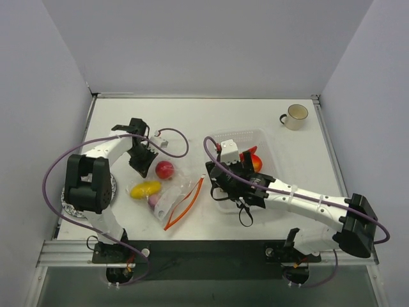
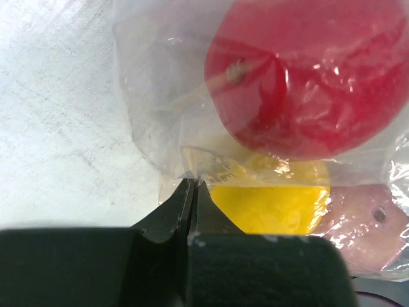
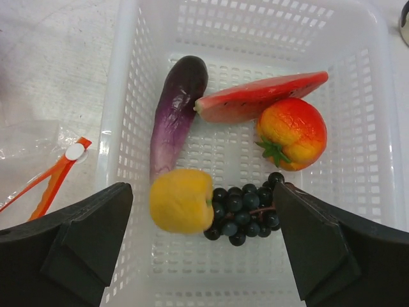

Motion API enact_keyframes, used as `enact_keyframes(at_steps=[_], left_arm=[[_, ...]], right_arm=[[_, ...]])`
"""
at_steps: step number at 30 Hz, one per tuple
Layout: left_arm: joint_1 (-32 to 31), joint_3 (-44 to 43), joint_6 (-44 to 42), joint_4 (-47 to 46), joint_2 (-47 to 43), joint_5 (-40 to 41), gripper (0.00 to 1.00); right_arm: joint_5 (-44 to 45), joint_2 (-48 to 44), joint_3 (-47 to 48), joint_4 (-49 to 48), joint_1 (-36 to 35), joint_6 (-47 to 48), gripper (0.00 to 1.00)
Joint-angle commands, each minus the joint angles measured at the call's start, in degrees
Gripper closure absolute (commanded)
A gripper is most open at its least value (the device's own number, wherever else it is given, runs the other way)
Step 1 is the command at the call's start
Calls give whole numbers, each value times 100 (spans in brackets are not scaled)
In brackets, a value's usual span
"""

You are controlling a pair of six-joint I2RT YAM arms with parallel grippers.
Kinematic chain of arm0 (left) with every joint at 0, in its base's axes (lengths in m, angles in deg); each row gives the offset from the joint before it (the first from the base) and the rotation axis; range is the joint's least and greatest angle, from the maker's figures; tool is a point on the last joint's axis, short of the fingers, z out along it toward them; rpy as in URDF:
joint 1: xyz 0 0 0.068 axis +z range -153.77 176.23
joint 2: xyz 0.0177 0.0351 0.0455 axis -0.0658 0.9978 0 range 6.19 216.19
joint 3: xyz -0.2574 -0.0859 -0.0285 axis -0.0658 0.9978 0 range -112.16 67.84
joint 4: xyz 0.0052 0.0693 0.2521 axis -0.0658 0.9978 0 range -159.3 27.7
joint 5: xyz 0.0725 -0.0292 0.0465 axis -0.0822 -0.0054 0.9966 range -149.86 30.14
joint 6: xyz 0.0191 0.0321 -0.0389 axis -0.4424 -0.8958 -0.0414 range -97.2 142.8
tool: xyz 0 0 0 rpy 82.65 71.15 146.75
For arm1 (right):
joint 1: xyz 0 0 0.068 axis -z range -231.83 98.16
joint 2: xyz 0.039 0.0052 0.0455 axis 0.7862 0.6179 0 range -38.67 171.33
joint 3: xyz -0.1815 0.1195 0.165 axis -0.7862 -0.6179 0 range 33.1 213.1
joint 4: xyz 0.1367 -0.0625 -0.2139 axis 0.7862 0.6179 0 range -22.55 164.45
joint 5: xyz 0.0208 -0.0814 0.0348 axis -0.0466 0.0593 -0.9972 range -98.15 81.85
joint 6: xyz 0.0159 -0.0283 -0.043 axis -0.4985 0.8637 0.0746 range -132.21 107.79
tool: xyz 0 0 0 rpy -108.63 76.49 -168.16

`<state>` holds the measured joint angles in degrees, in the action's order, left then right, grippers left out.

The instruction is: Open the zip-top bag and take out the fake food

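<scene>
I've got the left gripper (image 2: 193,192) pinched shut on the zip-top bag (image 2: 153,83) corner; right gripper (image 3: 201,198) wide open, empty, above fake food (image 3: 291,131)

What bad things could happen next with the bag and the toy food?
The left fingers pinch only a thin bit of the clear crinkly plastic bag, so it might slip free. The glossy red round fruit and yellow plastic piece inside could tumble out and roll away, missing the white mesh basket.

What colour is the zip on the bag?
Orange-red zip strip, clearest in the right wrist view.
</scene>
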<state>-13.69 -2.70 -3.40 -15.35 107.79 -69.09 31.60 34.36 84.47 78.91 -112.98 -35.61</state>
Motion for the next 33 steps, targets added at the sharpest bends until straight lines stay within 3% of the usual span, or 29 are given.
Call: enact_keyframes(at_steps=[1,5,9,18,24,29,33], left_arm=[[-11,31,-70,89,-343,-219,100],[-2,155,-175,71,-352,-167,100],[7,85,-149,124,-378,-271,100],[-11,111,-70,63,-413,-290,100],[-11,269,-70,-78,-378,-228,100],[-11,436,-123,-236,-378,-44,100],[-11,463,-140,-376,-186,53,100]], right_arm=[[288,70,689,524,-64,-87,0],[332,298,1058,129,-852,693,0],[-194,921,1375,-117,-1267,845,0],[-1222,1739,822,-1505,-1506,942,0],[-1435,2241,1181,-1675,-1514,1144,0],[-1382,1629,867,-1787,-1611,1066,2],[-1478,924,-19,-2139,-1708,951,13]])
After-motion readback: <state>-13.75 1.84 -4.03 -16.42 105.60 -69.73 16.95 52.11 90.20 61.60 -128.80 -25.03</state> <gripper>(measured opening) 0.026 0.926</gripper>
